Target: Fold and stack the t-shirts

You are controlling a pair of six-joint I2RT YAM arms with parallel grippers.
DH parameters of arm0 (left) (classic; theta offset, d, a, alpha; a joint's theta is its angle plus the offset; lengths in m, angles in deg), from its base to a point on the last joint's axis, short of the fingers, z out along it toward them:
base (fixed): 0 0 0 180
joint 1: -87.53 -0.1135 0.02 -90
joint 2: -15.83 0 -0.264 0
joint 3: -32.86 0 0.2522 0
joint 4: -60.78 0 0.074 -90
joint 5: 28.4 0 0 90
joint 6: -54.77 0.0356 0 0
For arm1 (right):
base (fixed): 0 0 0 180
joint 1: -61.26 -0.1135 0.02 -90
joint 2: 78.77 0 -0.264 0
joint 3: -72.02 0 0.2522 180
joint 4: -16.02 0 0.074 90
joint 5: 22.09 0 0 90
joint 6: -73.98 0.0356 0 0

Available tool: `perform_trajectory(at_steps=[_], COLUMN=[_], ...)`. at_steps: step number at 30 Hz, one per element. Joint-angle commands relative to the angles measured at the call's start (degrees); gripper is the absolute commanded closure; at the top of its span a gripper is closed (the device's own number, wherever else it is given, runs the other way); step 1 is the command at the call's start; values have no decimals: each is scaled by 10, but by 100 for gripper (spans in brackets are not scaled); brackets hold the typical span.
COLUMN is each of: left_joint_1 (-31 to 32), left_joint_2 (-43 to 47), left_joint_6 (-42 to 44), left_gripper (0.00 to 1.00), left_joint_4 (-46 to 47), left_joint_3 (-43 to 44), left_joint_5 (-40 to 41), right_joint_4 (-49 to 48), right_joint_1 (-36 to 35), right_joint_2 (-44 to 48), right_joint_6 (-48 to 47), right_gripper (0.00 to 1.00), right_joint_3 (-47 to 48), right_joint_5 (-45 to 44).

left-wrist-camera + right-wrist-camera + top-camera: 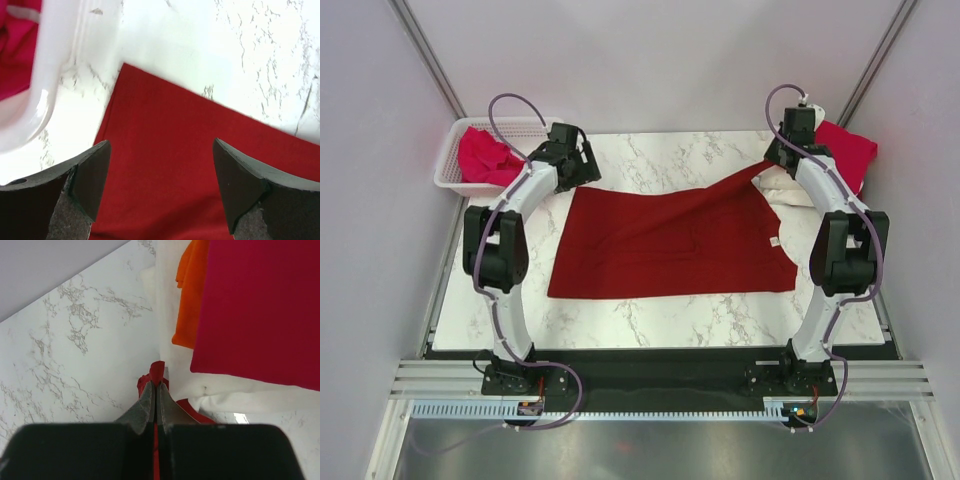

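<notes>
Right gripper [154, 390]: clamped on a pinch of dark red t-shirt [670, 245], upper right of the overhead view.
Left gripper [160, 185]: spread wide, empty, poised over the shirt's upper-left corner.
Dark red t-shirt: spread mid-frame on the tabletop [650, 165], right corner lifted.
Folded stack [260, 310]: magenta over orange and cream-white, upper right.
Basket [455, 160]: upper left, holding a pink shirt [485, 155].
Step in hand: probably starting the next fold.
Next move: likely closing on the left corner, then carrying both corners across evenly.
</notes>
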Motion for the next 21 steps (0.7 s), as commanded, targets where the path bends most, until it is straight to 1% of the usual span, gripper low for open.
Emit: perform_trajectory(at_steps=[1,4,11,21], left_joint_1=[0,1,4,4], left_joint_2=[-62,-102,-158,-204], left_joint_6=[31,35,48,70], left_gripper=[12,14,16,17], left_joint_4=[6,-6,-18,-30], left_joint_3=[60,93,136,199], left_joint_5=[-8,-3,23,65], right_joint_4=[-7,-6,-7,-11], right_joint_1=[10,12,16,16], right_joint_2=[45,50,59,61], right_joint_6=[-10,-10,-3,-2], right_gripper=[100,100,100,100], right_joint_3=[-12,-26,-43,-59], right_joint_5=[-5,-3,10,21])
